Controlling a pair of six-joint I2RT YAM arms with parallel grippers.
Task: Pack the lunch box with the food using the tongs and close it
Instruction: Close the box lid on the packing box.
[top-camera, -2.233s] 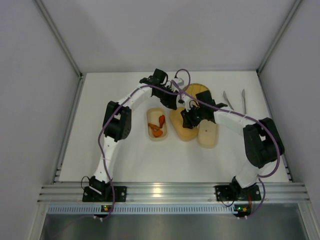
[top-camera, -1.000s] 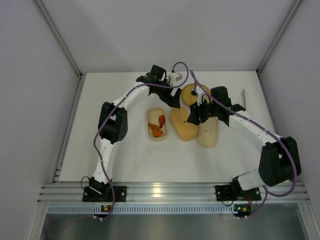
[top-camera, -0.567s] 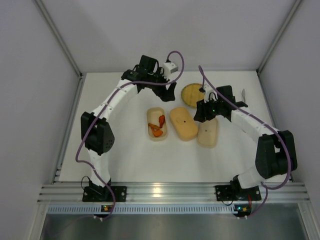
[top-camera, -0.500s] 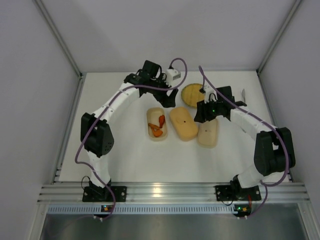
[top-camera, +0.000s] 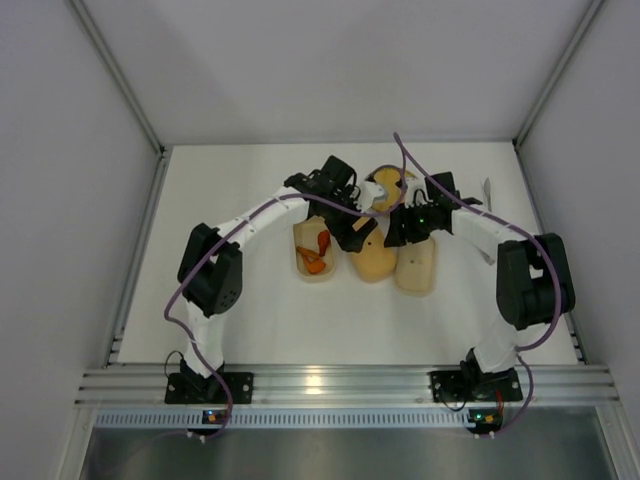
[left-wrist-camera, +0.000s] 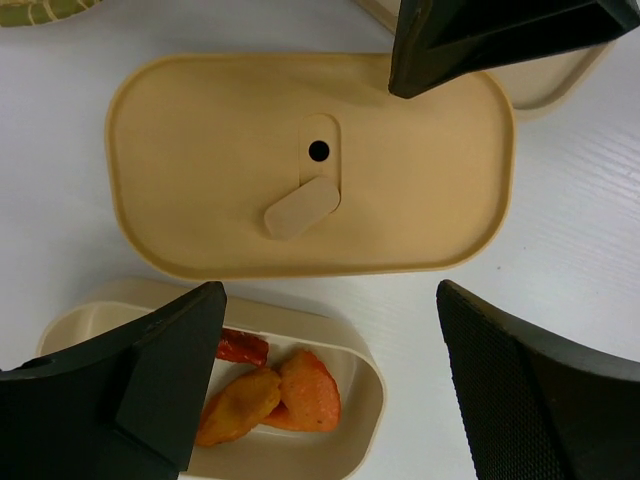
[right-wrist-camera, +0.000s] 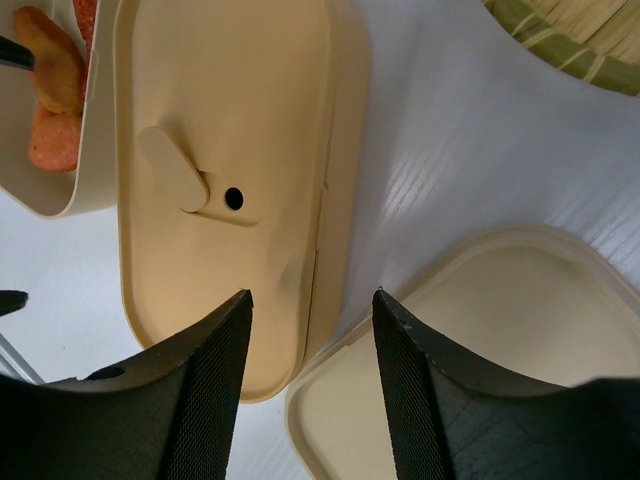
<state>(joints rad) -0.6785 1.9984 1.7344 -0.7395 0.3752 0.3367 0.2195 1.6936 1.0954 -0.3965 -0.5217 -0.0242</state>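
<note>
Left wrist view puts my left tool (left-wrist-camera: 330, 290) directly over the tan lid (left-wrist-camera: 300, 160), its two sides spread wide with nothing between them. Just to this tool's near side sits an open food container (left-wrist-camera: 365, 385), with the orange-red pieces (left-wrist-camera: 290, 390) inside it. My right tool (right-wrist-camera: 312, 300) hangs over the lid's other long edge, parted about halfway and empty. A pale tray (right-wrist-camera: 480, 330) lies just beyond it and the woven plate (right-wrist-camera: 570, 40) further off. The tongs (top-camera: 487, 190) lie on the counter (left-wrist-camera: 590, 230) well out past my right tool, in neither grip. I cannot find the sushi rolls in any view.

I judge this to be the closing step, since the lid already lies on the lunch box. Next I need to press the lid down onto the box.
</note>
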